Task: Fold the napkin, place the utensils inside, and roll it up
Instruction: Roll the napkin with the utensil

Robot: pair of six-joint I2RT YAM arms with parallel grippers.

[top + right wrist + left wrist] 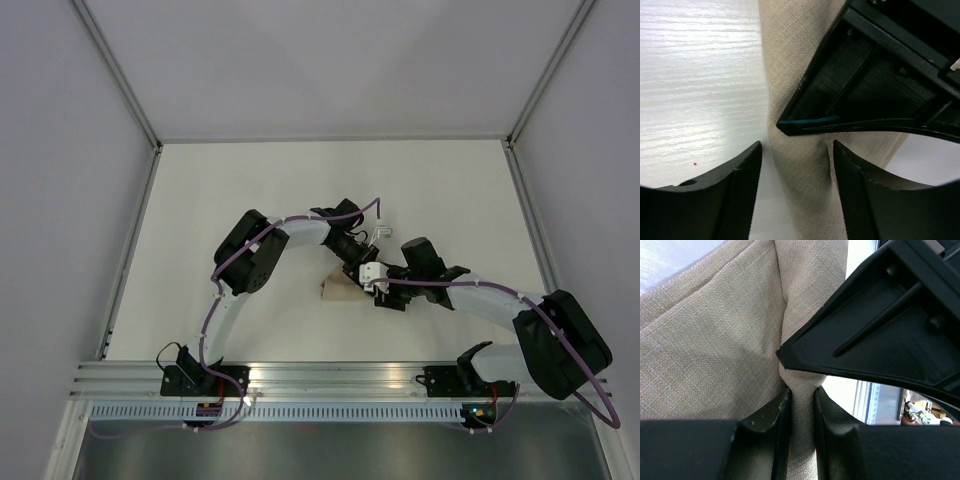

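Observation:
The beige napkin [338, 291] lies folded into a broad, layered piece at the middle of the table, mostly hidden under both grippers. My left gripper [358, 272] is shut on a pinched ridge of the napkin [715, 355], its jaws [801, 395] close together with cloth between them. My right gripper [378, 293] is open, its jaws [796, 147] straddling the napkin fold [805, 170] without squeezing it. Each wrist view shows the other gripper's black finger close above the cloth. The utensils are hidden; no stick-like piece shows in any view.
The white table [250, 200] is bounded by grey enclosure walls with metal corner posts [135, 110]. An aluminium rail [330, 375] carrying both arm bases runs along the near edge. The two arms meet over the table's middle.

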